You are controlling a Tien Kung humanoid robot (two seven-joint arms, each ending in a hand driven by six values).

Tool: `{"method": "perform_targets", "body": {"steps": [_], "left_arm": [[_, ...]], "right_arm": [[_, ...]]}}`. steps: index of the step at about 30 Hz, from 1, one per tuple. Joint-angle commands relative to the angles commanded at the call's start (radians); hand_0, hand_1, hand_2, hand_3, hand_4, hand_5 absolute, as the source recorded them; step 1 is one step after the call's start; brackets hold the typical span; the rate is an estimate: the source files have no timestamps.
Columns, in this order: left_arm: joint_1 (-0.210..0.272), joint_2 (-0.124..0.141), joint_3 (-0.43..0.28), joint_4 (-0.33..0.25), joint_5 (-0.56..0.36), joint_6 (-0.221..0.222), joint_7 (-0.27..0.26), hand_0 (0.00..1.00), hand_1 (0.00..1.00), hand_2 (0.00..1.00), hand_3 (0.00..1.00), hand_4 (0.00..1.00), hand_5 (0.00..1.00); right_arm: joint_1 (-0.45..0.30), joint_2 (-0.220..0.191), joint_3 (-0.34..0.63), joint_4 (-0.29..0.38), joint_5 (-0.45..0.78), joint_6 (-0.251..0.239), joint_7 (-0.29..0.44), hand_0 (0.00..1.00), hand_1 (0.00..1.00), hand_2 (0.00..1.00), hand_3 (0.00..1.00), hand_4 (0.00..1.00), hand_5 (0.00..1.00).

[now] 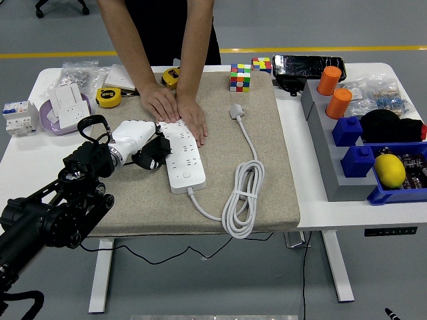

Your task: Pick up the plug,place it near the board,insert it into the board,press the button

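Note:
A white power strip [181,157] lies on the beige mat [267,167], with its own white plug [237,111] and coiled cord [243,200] to the right. A person at the far side presses both hands [175,110] down on the strip's far end. My left hand [151,152], white-backed with dark fingers, comes in from the lower left. It sits against the strip's left edge, curled around a small black plug. The plug is mostly hidden by the fingers. It stays beside the strip, not over a socket. The right arm is out of view.
Two tape measures [107,97], white switch parts [67,103] and a breaker [19,117] lie at the back left. Two colour cubes [240,77] stand at the mat's far edge. Grey and blue bins [360,160] with orange cups [333,93] and a lemon [390,170] fill the right side.

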Motion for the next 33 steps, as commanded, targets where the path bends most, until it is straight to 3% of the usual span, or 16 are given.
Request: {"method": "perform_targets", "body": {"steps": [12, 13, 18, 19, 33], "left_arm": [[-0.001, 0.014, -0.001, -0.025, 0.000, -0.039, 0.009, 0.815, 0.844, 0.755, 0.661, 0.896, 0.055], [-0.001, 0.016, -0.002, -0.031, 0.000, -0.045, 0.011, 0.824, 0.858, 0.781, 0.760, 0.964, 0.067], [0.001, 0.021, -0.011, -0.054, 0.000, -0.077, 0.021, 0.824, 0.858, 0.781, 0.760, 0.964, 0.067], [0.002, 0.022, -0.012, -0.058, 0.000, -0.086, 0.024, 0.843, 0.899, 0.814, 0.796, 0.998, 0.124], [0.023, 0.038, -0.049, -0.119, -0.041, -0.158, 0.052, 0.872, 0.944, 0.877, 0.849, 0.998, 0.186]], "right_arm": [[0.001, 0.000, -0.002, 0.000, 0.006, 0.000, 0.001, 0.832, 0.772, 0.757, 0.784, 0.998, 0.972], [0.001, 0.000, -0.003, 0.000, 0.007, -0.001, 0.001, 0.832, 0.771, 0.757, 0.784, 0.998, 0.968], [0.001, 0.000, -0.001, 0.000, 0.006, 0.000, 0.000, 0.832, 0.771, 0.757, 0.784, 0.998, 0.968], [0.000, 0.001, 0.000, 0.000, 0.006, 0.000, 0.000, 0.833, 0.771, 0.757, 0.784, 0.998, 0.967], [-0.002, 0.001, -0.001, 0.000, 0.004, 0.000, -0.001, 0.834, 0.772, 0.756, 0.784, 0.998, 0.966]]}}
